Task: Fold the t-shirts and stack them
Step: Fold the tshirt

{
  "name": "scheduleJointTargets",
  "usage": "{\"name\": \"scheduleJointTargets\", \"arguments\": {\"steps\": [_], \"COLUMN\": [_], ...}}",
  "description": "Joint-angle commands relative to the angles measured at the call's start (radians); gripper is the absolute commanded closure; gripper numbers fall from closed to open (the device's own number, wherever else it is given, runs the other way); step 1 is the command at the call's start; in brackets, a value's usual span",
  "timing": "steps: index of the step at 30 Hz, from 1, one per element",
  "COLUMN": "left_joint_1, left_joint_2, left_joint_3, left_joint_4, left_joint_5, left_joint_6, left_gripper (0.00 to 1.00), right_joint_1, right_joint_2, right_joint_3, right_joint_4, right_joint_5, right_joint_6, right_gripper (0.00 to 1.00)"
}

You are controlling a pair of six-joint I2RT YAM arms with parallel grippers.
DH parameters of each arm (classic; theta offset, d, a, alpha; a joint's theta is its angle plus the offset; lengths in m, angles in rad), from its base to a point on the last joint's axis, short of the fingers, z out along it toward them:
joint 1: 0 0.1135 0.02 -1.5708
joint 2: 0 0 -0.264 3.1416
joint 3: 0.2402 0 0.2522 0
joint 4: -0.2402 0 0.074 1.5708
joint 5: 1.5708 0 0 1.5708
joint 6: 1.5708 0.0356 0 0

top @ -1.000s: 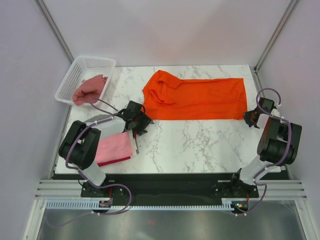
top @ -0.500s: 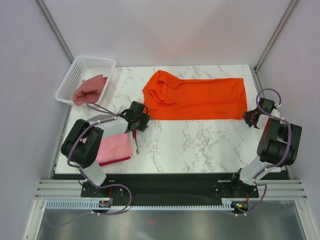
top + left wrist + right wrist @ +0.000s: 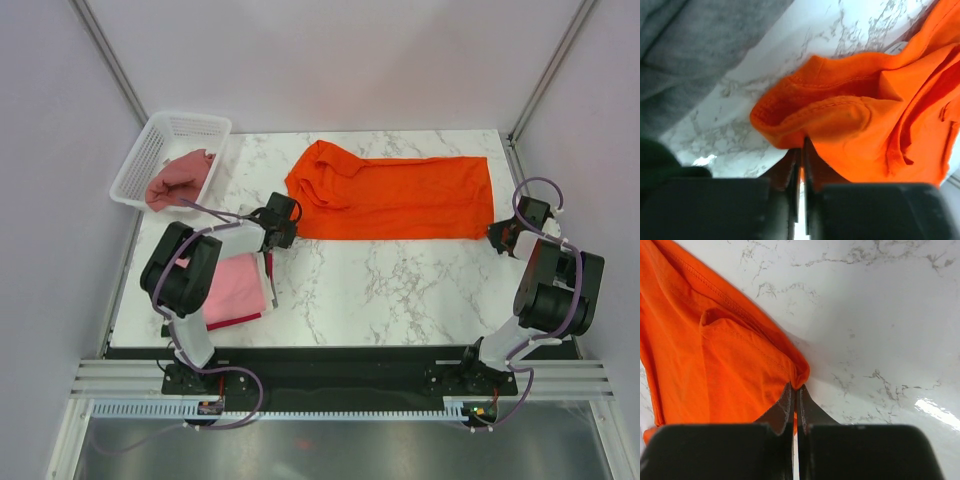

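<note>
The orange t-shirt (image 3: 400,195) is showing as soft, matt knit cloth with rows of stitching along its hems, and the pink t-shirt (image 3: 232,288) and the dusty rose t-shirt (image 3: 180,178) are looking like the same dull, soft fabric. The counter (image 3: 380,280) is gleaming as smooth, polished, marble-look white stone with grey veins, throwing back bright glare in the right wrist view. The basket (image 3: 138,160) is reading as white moulded plastic mesh, while the left end effector (image 3: 801,150) and the right end effector (image 3: 795,390) are appearing dark, matt and smooth.
</note>
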Motion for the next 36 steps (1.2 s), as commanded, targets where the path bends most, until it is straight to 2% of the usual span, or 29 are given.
{"name": "scheduleJointTargets", "arguments": {"steps": [1,4,11,16,18,22,26,29,32,33,36], "left_joint_1": [0.034,0.055,0.055,0.057,0.061,0.067,0.067,0.067,0.066,0.064,0.066], "left_joint_2": [0.042,0.045,-0.028,-0.006,0.007,-0.005,-0.097,-0.162,-0.193,-0.191,-0.148], "left_joint_3": [0.028,0.033,0.042,0.089,0.140,0.353,0.482,0.436,0.280,0.193,0.073], "left_joint_4": [-0.072,-0.078,-0.137,-0.157,-0.223,-0.343,-0.394,-0.394,-0.389,-0.383,-0.316], "left_joint_5": [-0.057,-0.040,-0.106,-0.082,-0.077,-0.098,-0.131,-0.135,-0.122,-0.097,-0.014], "left_joint_6": [0.005,0.053,0.140,0.153,0.179,0.260,0.378,0.384,0.342,0.300,0.303], "left_gripper": [0.98,0.98,0.98,0.98,0.98,0.98,0.98,0.98,0.98,0.98,0.98], "right_joint_1": [-0.003,-0.003,0.017,0.034,0.040,0.046,0.045,0.037,0.020,0.009,-0.014], "right_joint_2": [-0.027,-0.031,-0.045,0.010,0.024,-0.013,-0.083,-0.136,-0.156,-0.150,-0.116], "right_joint_3": [-0.004,-0.010,-0.018,0.020,0.075,0.199,0.313,0.293,0.185,0.127,0.054], "right_joint_4": [0.027,0.027,0.024,-0.005,-0.054,-0.138,-0.214,-0.228,-0.225,-0.224,-0.212], "right_joint_5": [-0.008,-0.009,0.007,0.007,-0.005,-0.010,-0.007,0.007,0.008,0.021,0.022], "right_joint_6": [0.011,0.009,0.006,0.032,0.038,0.055,0.054,0.058,0.061,0.057,0.026], "right_gripper": [1.00,1.00,1.00,1.00,1.00,1.00,1.00,1.00,1.00,1.00,1.00]}}
